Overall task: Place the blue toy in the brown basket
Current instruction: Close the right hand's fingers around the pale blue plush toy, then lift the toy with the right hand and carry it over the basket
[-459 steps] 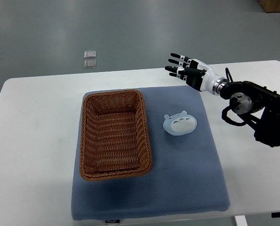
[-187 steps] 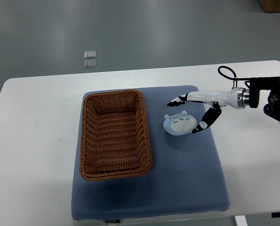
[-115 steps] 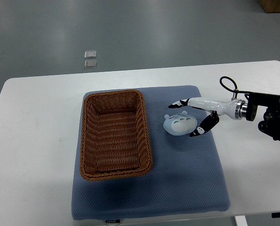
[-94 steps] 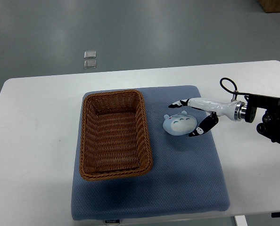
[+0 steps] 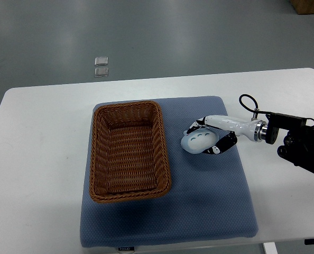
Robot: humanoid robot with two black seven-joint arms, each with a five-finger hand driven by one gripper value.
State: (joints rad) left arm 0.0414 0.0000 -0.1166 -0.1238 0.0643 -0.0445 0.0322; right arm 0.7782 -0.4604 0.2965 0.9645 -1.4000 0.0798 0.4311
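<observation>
Since half a second ago, closed in from a loose bracket to a wrap: right hand [image 5: 209, 138] now curled about the blue toy [image 5: 198, 142], fingers [image 5: 195, 127] over the far side, thumb on the near side, a hold that looks meant for lifting. Toy not yet raised, resting on the blue mat [image 5: 210, 201] just right of the brown basket [image 5: 128, 152], apart from its rim. Basket empty, open side up, ready to receive. Small label at the mat's near edge, below the basket, too small to read. No left hand visible.
</observation>
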